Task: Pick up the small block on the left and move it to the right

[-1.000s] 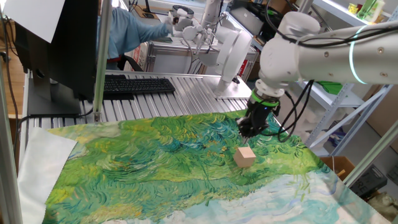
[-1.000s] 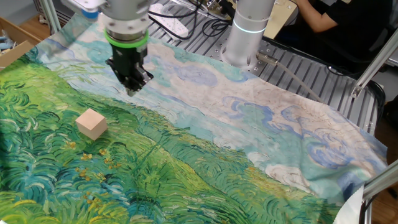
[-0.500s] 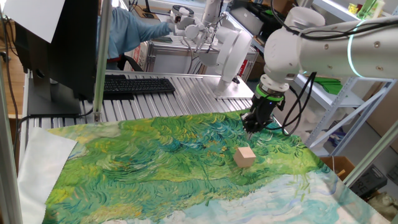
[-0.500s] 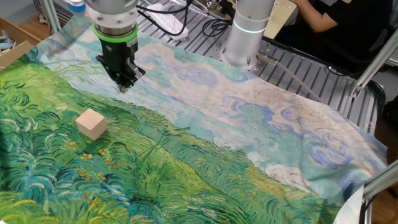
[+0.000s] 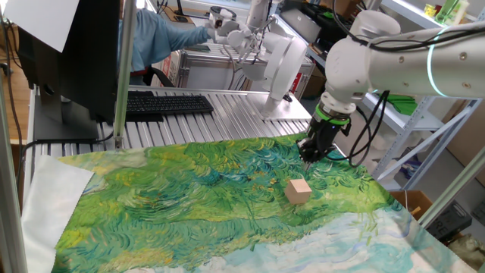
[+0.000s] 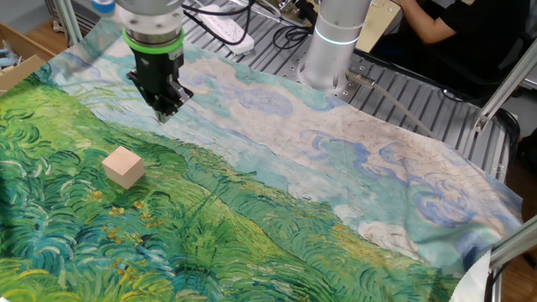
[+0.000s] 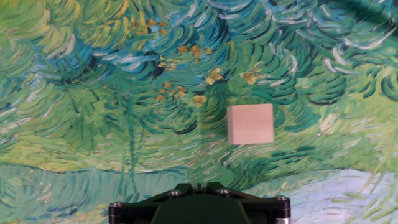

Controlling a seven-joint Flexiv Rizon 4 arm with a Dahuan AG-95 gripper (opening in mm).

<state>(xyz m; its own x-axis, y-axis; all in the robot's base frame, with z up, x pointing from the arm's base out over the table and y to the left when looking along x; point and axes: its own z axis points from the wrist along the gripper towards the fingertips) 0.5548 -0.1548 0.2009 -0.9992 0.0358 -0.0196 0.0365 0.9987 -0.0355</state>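
Right of centre, one fixed view: small block [image 5: 298, 191] resting on painted cloth [image 5: 189, 197], free of any hold | gripper [image 5: 311, 156] just above-right of it, raised, jaws closed, empty | keyboard [image 5: 163, 105] upper left.

A painted cloth [image 5: 189, 205] covers the table [image 5: 227, 102], bearing the small block [image 5: 298, 191].
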